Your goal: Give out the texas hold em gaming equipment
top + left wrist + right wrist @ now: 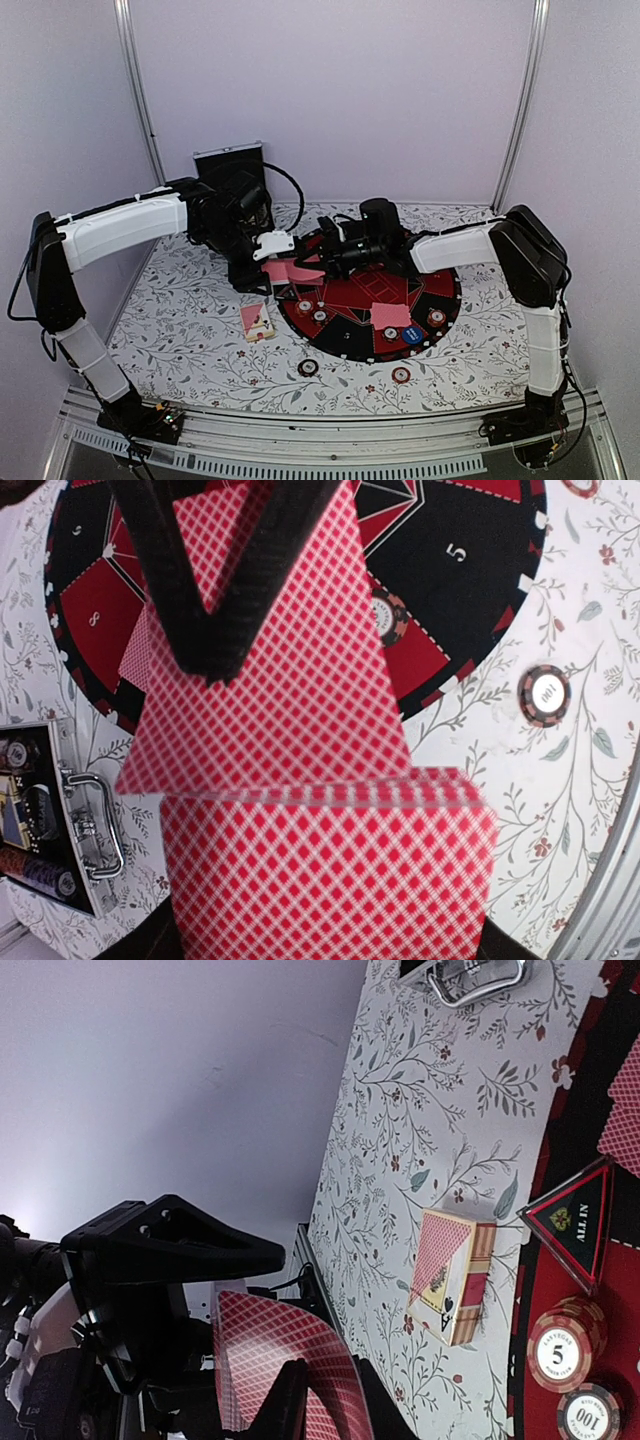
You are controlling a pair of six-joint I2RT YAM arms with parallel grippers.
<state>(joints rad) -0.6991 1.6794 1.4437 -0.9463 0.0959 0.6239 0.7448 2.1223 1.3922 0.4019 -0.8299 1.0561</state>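
The right gripper [288, 1315] brackets bowed red diamond-patterned playing cards [270, 1350]; beyond, a matching small card box [450, 1275] rests on the floral tablecloth [400, 1110] near a black triangular marker [575, 1222].

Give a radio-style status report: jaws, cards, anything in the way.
Left jaws shut on deck. Right jaws closing on top card, over the round mat. Nothing blocking between them.
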